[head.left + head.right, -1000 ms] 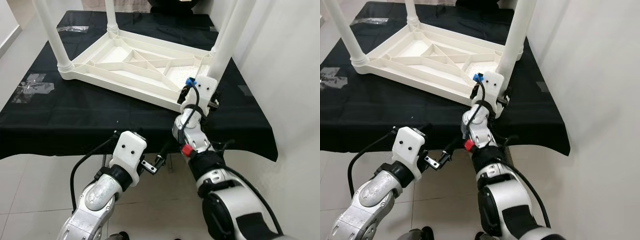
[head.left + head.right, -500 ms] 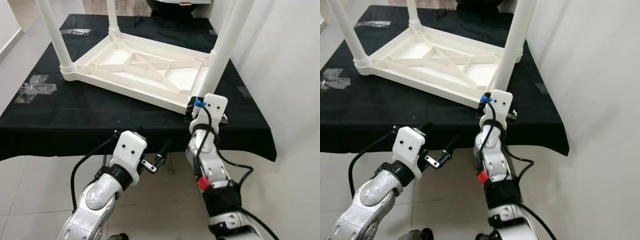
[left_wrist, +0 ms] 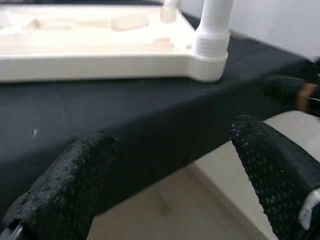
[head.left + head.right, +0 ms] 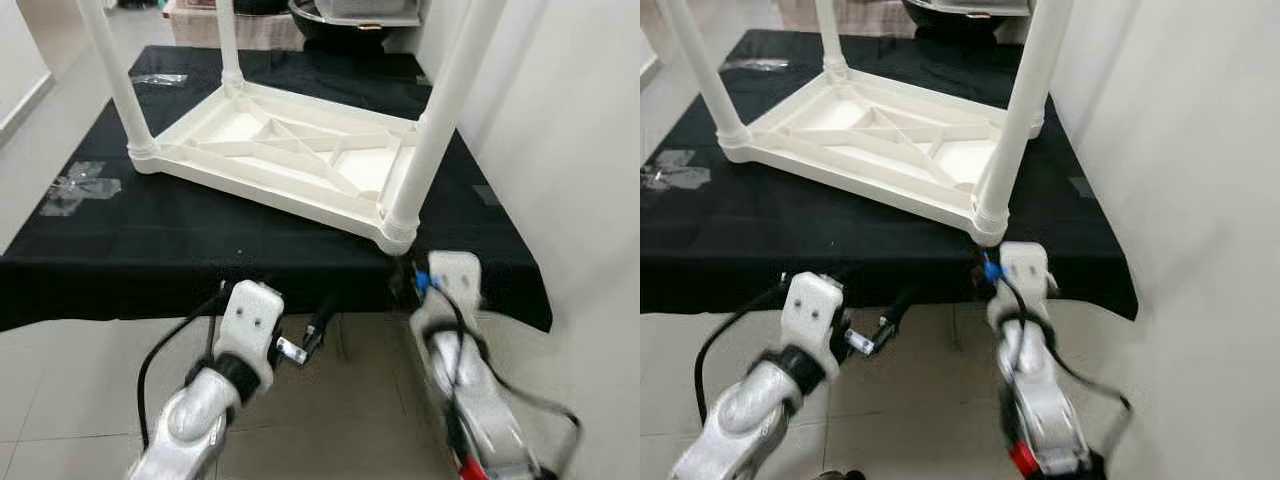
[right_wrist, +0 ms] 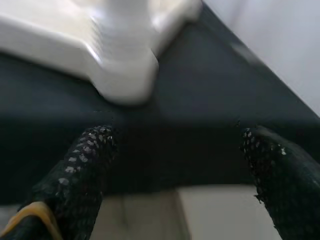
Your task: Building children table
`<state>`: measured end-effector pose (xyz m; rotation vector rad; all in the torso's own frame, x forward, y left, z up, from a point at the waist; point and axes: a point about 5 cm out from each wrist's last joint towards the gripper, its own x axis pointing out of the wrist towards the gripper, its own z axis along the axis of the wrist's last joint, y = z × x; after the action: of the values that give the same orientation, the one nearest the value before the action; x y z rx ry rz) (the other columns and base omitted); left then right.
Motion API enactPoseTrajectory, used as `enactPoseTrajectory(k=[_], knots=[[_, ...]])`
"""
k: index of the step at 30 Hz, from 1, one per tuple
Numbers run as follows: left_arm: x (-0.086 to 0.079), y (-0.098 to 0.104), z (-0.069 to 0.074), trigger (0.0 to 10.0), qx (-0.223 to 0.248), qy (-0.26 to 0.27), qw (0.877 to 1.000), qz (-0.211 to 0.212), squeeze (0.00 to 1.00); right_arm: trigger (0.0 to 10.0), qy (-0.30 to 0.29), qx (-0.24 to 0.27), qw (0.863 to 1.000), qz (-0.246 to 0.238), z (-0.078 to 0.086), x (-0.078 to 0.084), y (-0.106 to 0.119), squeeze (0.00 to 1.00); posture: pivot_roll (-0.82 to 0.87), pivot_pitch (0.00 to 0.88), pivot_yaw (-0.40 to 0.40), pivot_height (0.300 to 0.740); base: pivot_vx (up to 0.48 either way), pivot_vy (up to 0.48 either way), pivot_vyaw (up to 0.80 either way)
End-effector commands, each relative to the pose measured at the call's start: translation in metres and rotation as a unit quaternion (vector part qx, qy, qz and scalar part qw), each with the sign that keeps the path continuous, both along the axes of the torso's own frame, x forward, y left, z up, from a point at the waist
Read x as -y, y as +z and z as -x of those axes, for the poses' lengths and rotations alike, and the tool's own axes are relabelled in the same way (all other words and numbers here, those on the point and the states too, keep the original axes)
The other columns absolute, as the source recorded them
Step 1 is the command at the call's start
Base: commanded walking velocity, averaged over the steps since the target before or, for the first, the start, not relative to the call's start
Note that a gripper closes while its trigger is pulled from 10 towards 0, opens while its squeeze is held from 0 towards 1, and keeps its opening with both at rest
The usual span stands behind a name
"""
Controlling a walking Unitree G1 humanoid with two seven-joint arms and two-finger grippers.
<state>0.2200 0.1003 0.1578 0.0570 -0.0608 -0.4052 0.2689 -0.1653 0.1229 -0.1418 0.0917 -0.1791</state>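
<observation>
Since a second ago the right gripper [image 5: 175,165] has pulled back from the near right leg [image 4: 432,130] of the children's table [image 4: 290,150]: then it was up against the base of that leg, and now it hangs in front of the front edge of the table [image 4: 120,270], a little higher than its top, apart from the white plastic, its arm blurred. Its fingers [image 5: 82,170] stand wide apart with nothing between them, pointing toward the white corner socket [image 5: 125,75] where the leg meets the frame. The left gripper [image 3: 170,165] is about where it was, in front of the table's near edge and left of the right arm, its fingers [image 3: 75,175] likewise spread and empty. The children's table lies upside down on the black cloth [image 4: 200,225] that covers the table, ribbed underside facing up, with its white legs rising from the corners. The near right corner sits close to the cloth's front edge, just beyond the right gripper. A second leg [image 4: 120,85] stands at the near left corner and a third [image 4: 228,45] at the far left. Patches of clear tape [image 4: 82,188] lie on the cloth to the left, well apart from the white frame. A pale wall [image 4: 570,150] runs along the right side, and tiled floor [image 4: 90,370] shows beneath.
</observation>
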Motion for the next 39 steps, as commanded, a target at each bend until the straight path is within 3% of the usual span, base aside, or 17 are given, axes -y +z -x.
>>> enactPoseTrajectory(k=[1, 3, 4, 6, 7, 9, 11, 15, 20, 26, 32, 39], knots=[[0.000, -0.008, 0.004, 10.0, -0.017, 0.009, 1.000, 0.004, 0.00, 10.0, -0.032, -0.004, 0.999, 0.042, 0.004, 0.003, 0.001, 0.00, 0.06, 0.084, -0.055, 0.740, 0.000, 0.000, 0.00], [-0.002, -0.014, 0.009, 10.0, -0.032, 0.020, 0.999, 0.011, 0.00, 10.0, -0.051, -0.005, 0.992, 0.118, 0.011, 0.003, 0.001, 0.00, 0.05, 0.076, -0.050, 0.740, 0.000, 0.000, 0.00], [-0.002, -0.014, 0.009, 10.0, -0.032, 0.020, 0.999, 0.011, 0.00, 10.0, -0.051, -0.005, 0.992, 0.118, 0.011, 0.003, 0.001, 0.00, 0.05, 0.076, -0.050, 0.740, 0.000, 0.000, 0.00], [-0.001, -0.017, 0.013, 10.0, -0.038, 0.022, 0.999, 0.011, 0.00, 10.0, 0.033, 0.001, 0.998, 0.055, 0.017, -0.005, -0.001, 0.00, 0.05, 0.070, -0.049, 0.740, 0.000, 0.000, 0.00], [-0.002, -0.018, 0.014, 10.0, -0.041, 0.025, 0.999, 0.014, 0.00, 10.0, 0.045, 0.000, 0.998, 0.042, 0.018, -0.005, -0.001, 0.00, 0.05, 0.063, -0.049, 0.740, 0.000, 0.000, 0.00], [-0.002, -0.019, 0.014, 10.0, -0.043, 0.027, 0.999, 0.016, 0.00, 10.0, 0.048, -0.002, 0.998, 0.038, 0.019, -0.004, -0.001, 0.00, 0.05, 0.063, -0.049, 0.740, 0.000, 0.000, 0.00], [-0.004, -0.020, 0.012, 10.0, -0.043, 0.038, 0.998, 0.025, 0.00, 10.0, 0.130, 0.033, 0.991, 0.014, 0.028, -0.013, 0.007, 0.00, 0.05, 0.048, -0.053, 0.740, 0.000, 0.000, 0.00], [-0.004, -0.021, 0.010, 10.0, -0.044, 0.040, 0.998, 0.026, 0.00, 10.0, 0.166, 0.035, 0.985, 0.004, 0.032, -0.024, 0.008, 0.00, 0.05, 0.047, -0.055, 0.740, 0.000, 0.000, 0.00], [-0.003, -0.025, 0.009, 10.0, -0.047, 0.040, 0.998, 0.023, 0.00, 10.0, 0.152, 0.027, 0.988, 0.000, 0.030, -0.021, 0.004, 0.00, 0.05, 0.032, -0.057, 0.740, 0.000, 0.000, -0.80], [-0.004, -0.027, 0.008, 10.0, -0.054, 0.046, 0.997, 0.028, 0.00, 10.0, 0.142, 0.034, 0.989, -0.008, 0.028, -0.017, 0.003, 0.00, 0.05, 0.022, -0.059, 0.740, 0.000, 0.000, 0.00], [-0.008, -0.028, 0.005, 10.0, -0.051, 0.065, 0.996, 0.032, 0.00, 10.0, 0.088, 0.030, 0.995, -0.019, 0.020, 0.006, 0.001, 0.00, 0.04, 0.011, -0.058, 0.740, 0.000, 0.000, 0.00], [-0.008, -0.029, 0.006, 10.0, -0.051, 0.069, 0.996, 0.027, 0.00, 10.0, 0.078, 0.028, 0.996, -0.031, 0.015, 0.008, 0.000, 0.00, 0.05, 0.005, -0.059, 0.740, 0.117, 0.000, 0.00]])
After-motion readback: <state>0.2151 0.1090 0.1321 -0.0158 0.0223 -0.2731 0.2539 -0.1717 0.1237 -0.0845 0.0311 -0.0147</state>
